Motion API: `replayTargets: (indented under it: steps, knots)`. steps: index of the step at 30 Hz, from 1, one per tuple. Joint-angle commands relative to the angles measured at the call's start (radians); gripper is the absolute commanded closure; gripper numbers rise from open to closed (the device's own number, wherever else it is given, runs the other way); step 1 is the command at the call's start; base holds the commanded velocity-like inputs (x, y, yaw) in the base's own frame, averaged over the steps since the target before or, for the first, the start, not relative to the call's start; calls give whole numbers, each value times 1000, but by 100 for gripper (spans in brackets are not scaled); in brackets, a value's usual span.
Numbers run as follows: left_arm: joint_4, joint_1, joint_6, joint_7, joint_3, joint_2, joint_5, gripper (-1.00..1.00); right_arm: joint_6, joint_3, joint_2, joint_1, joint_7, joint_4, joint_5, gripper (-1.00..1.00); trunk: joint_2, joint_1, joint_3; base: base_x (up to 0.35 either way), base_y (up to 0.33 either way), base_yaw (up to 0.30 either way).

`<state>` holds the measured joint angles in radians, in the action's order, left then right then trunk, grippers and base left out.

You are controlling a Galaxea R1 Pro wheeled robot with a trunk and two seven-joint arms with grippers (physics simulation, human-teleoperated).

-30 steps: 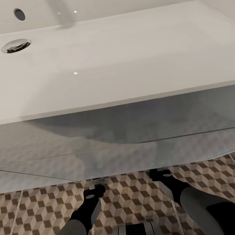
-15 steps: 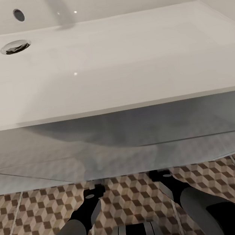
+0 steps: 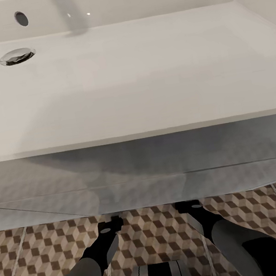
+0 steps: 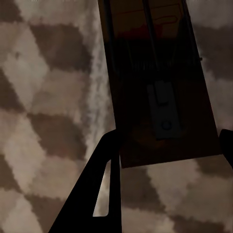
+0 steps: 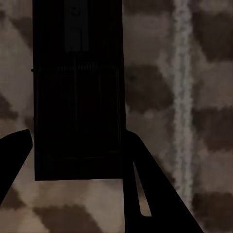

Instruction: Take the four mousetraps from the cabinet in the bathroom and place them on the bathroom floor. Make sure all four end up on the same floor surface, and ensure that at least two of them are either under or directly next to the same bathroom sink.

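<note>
Nearest to me in the head view, my two dark forearms reach forward over the bathroom floor, its tiles printed in brown, beige and white cubes with pale grout lines. Both wrists pass under the front edge of the vanity, so from up there I cannot see either claw.

The left wrist camera looks down the left claw. One dark finger sits against the near corner of a mousetrap, a flat brown board with a dark spring and a small pale metal plate; the tip of the other finger shows just at the board's opposite edge. The fingers stand a board-width apart on either side of it, and I read that as gripping the trap. Patterned tile lies behind it; whether the board touches the floor I cannot tell.

The right wrist camera shows the same arrangement, darker: the right claw has a finger on each side of a second mousetrap, closed onto its edges, with a grout line running beside it.

Farther off, the wide white sink spreads over both arms, its chrome drain at far left.
</note>
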<state>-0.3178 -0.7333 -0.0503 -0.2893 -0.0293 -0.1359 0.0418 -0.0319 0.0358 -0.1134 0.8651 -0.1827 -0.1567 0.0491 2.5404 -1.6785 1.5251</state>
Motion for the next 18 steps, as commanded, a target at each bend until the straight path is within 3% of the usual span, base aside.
replayTargets:
  steps: [1, 18]
  knots:
    - [-2, 0, -6, -2, -3, -1, 6, 100, -3, 4, 0, 0, -4, -1, 5, 100, 0, 0, 1, 1, 0, 0]
    - [-9, 0, -12, -2, 2, -3, 7, 100, -3, 4, -1, 0, -4, 0, 6, 100, 0, 0, 1, 0, 0, 0]
